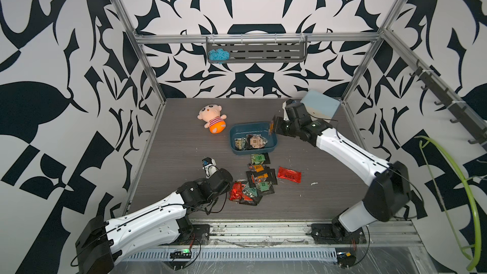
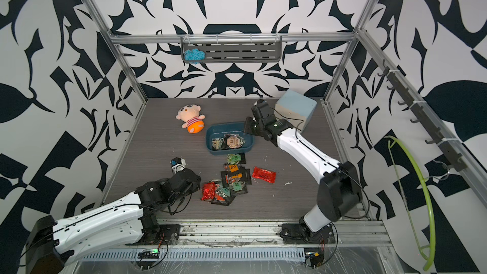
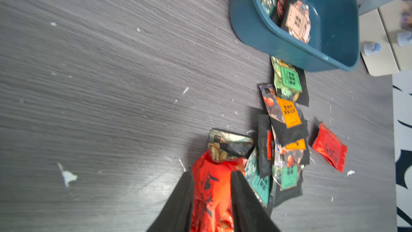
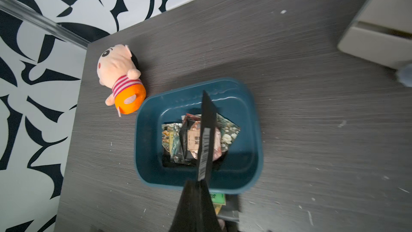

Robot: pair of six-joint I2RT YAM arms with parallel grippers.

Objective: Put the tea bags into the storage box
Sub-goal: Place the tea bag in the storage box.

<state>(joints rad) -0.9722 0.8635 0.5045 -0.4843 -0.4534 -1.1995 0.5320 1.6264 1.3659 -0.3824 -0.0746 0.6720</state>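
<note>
Jaws of the right gripper (image 1: 276,128) are closed on one black tea bag (image 1: 271,127), right over the storage box (image 1: 247,129) in both top views. Other tea bags (image 1: 259,177) lie on the table (image 1: 184,154) just beside the box.

The left wrist view shows the left gripper (image 3: 211,172) with its jaws apart around a red tea bag (image 3: 207,193). I cannot tell if they squeeze it.

The right wrist view shows the black tea bag hanging over the box, with more bags inside.
</note>
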